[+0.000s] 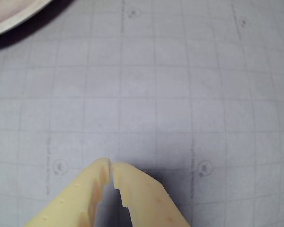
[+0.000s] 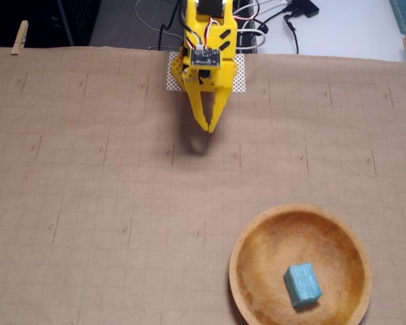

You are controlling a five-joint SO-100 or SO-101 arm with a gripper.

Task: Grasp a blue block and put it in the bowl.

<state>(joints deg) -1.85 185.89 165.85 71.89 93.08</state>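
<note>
The blue block (image 2: 302,284) lies inside the wooden bowl (image 2: 257,233) at the lower right of the fixed view. My yellow gripper (image 2: 207,127) is at the top centre, near the arm's base, far from the bowl. Its jaws are closed together and hold nothing. In the wrist view the gripper (image 1: 110,165) enters from the bottom edge with the fingertips touching, above bare gridded paper. A piece of the bowl's rim (image 1: 14,21) shows at the top left corner there. The block is out of the wrist view.
Brown gridded paper (image 2: 88,189) covers the table, clipped by wooden clothespins (image 2: 19,36) at the back corners. Cables (image 2: 271,20) lie behind the arm's base. A white perforated patch (image 2: 240,78) sits under the base.
</note>
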